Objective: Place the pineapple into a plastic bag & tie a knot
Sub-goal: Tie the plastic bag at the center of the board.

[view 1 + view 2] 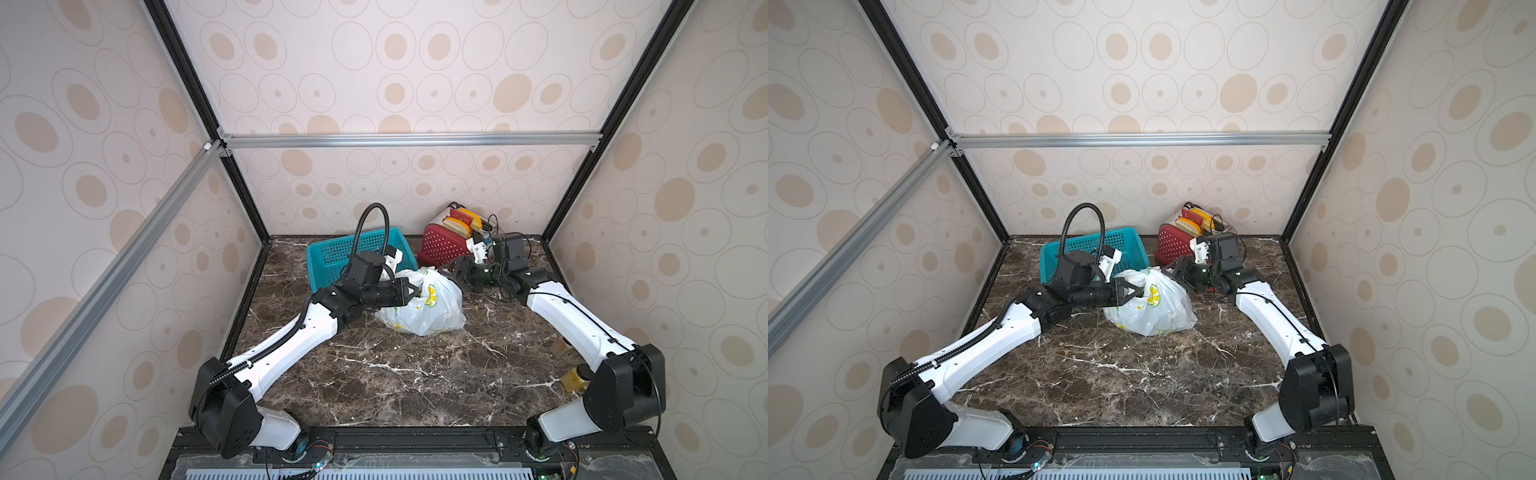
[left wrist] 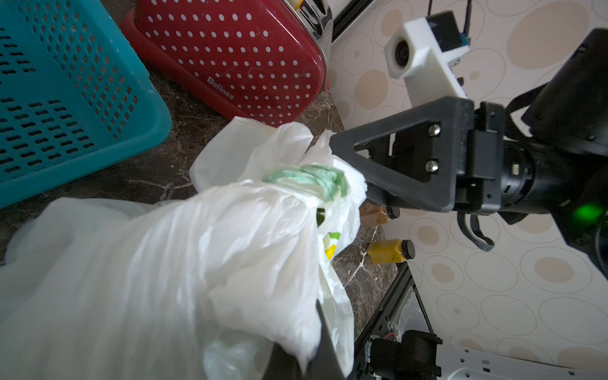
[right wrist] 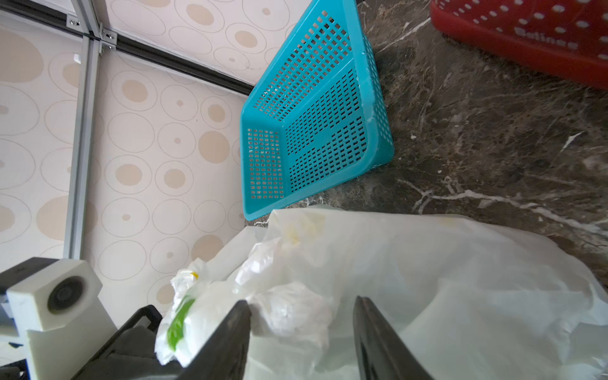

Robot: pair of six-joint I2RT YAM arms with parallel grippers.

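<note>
Red toaster with white dots, lettered "Belinee" in white low on its side, the only writing that reads clearly; the right wrist view shows the same word blurred. It sits right of centre at the back of the dark marble-pattern tabletop, with yellow and red slices up in its slots. Teal perforated basket, left of centre, just beside the toaster; the left arm's wrist covers its near right corner in both top views. Thin white plastic bag, printed with a yellow-and-green lemon slice, sits bulging on the tabletop at mid-depth, on the near side of basket and toaster, between the two grippers; a pale green shape shows through the plastic near its top, identity unclear. Crumpled white plastic, a lump at the bag's top. Robot's left gripper, reaching in from the left, clenched on a fold of the bag's upper side; plastic drapes over its fingers in the left wrist view. Robot's right gripper, reaching in from the right, fingers parted to either side of the lump, one grazing it, the other clear of it, gripping nothing. At the right edge of the tabletop lie a yellow bottle with black cap and a brown bottle, the latter partly hidden behind bag and right gripper.
</note>
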